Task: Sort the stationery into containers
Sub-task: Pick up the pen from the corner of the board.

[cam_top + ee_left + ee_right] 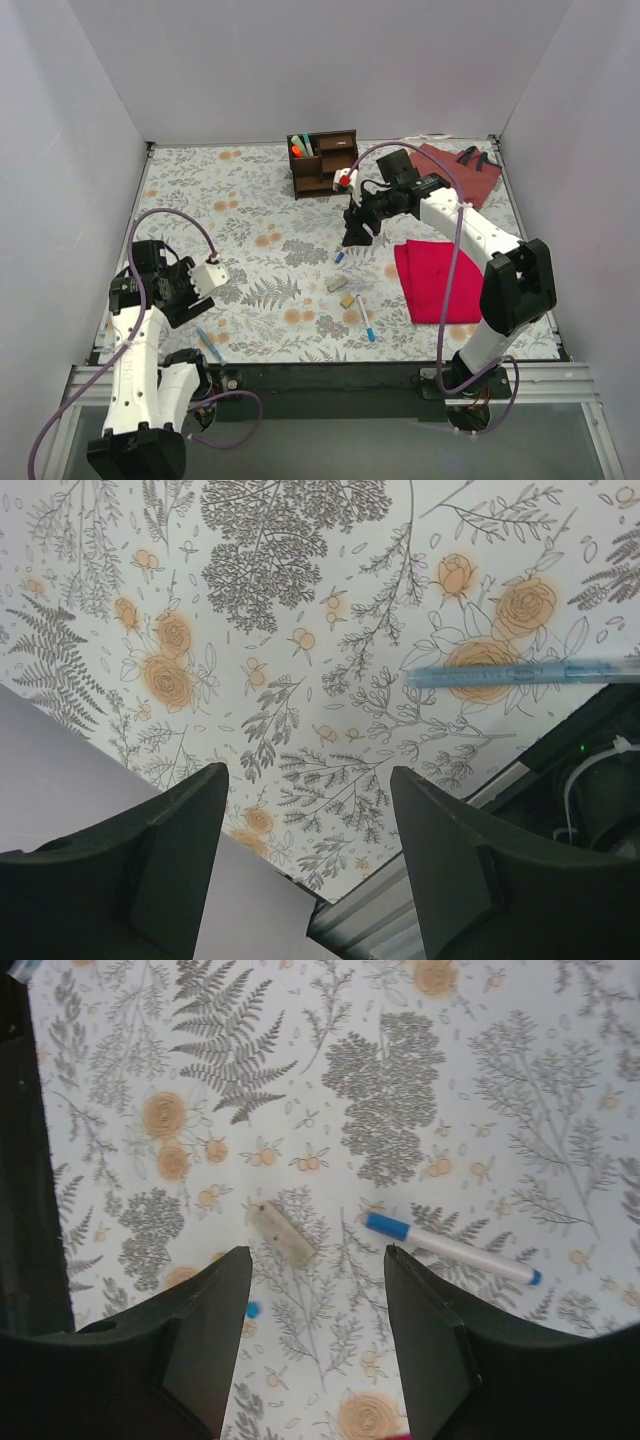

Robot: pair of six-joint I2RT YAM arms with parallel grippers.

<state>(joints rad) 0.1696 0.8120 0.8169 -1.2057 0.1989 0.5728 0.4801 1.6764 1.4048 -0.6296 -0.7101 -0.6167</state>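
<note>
The dark brown wooden organiser (322, 162) stands at the back with orange and green markers in it. My right gripper (355, 235) hangs open and empty above the mat. In the right wrist view the gripper (318, 1260) frames a tan eraser (283, 1232), a white pen with blue ends (450, 1250) and the blue end of a second pen. From the top I see the eraser (337, 284), a second eraser (348, 300), the pen (366, 317) and the blue end of the second pen. My left gripper (178, 298) is open and empty near the front left, with a light blue pen (520, 673) lying beside it (208, 343).
A flat red cloth (438, 280) lies at the right and a reddish-brown bag (460, 170) at the back right. Grey walls enclose three sides. The table's front edge and rail (400, 910) lie just under my left gripper (308, 775).
</note>
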